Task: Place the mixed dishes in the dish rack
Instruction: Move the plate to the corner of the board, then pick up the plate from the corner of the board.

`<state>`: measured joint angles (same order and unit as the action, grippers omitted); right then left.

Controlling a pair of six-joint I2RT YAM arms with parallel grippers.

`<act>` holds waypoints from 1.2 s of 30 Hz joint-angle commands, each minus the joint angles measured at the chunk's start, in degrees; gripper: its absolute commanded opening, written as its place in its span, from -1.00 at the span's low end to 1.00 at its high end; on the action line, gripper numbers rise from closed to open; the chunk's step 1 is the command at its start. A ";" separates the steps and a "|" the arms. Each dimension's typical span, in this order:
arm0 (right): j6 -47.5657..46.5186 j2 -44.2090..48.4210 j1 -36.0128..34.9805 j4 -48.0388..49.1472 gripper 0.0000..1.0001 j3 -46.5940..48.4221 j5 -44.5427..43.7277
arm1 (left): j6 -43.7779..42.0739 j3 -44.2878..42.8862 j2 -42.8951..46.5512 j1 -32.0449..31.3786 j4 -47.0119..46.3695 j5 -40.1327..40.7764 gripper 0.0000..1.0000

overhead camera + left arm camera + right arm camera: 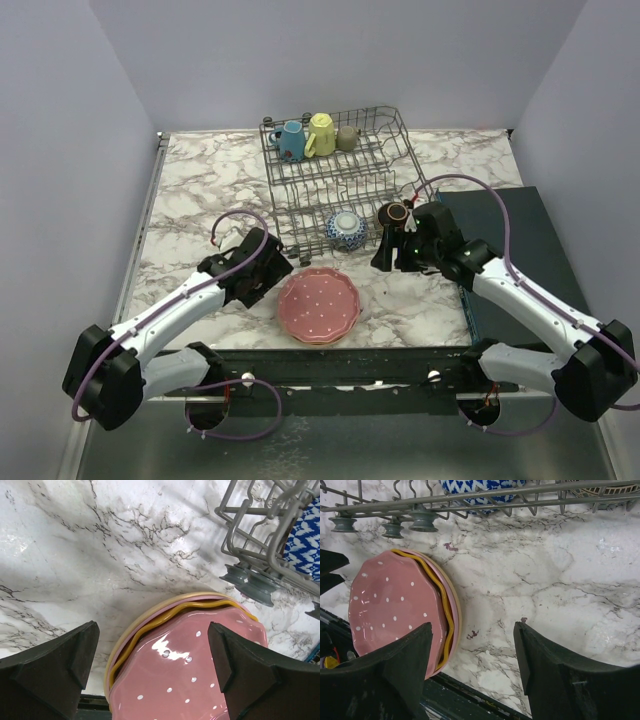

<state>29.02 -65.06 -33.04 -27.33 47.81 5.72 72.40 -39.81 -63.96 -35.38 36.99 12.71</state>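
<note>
The grey wire dish rack (335,170) stands at the back of the marble table. Along its far side sit a blue mug (292,140), a pale yellow mug (321,133) and a grey-beige mug (347,138). At its near end sit a blue-white patterned bowl (346,229) and a dark brown bowl (394,214). A stack of plates lies in front of the rack, with a pink dotted plate (318,305) on top and a scalloped orange-yellow plate (150,624) under it. My left gripper (270,270) hangs open at the stack's left edge. My right gripper (392,255) is open over bare marble to the stack's right.
A dark flat box (515,245) lies on the right, under my right arm. The rack's round feet (250,582) stand close behind the plates. A dark rail (340,365) runs along the table's near edge, and walls close in on three sides.
</note>
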 commanded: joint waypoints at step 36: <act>5.63 -10.43 -3.46 4.35 -0.06 0.04 12.77 | -14.25 3.22 7.33 -0.05 5.46 -13.15 -0.01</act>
<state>33.71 -75.46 -36.05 -24.47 48.40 18.57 58.85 -37.17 -55.31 -35.38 42.96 -1.89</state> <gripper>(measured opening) 0.475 0.524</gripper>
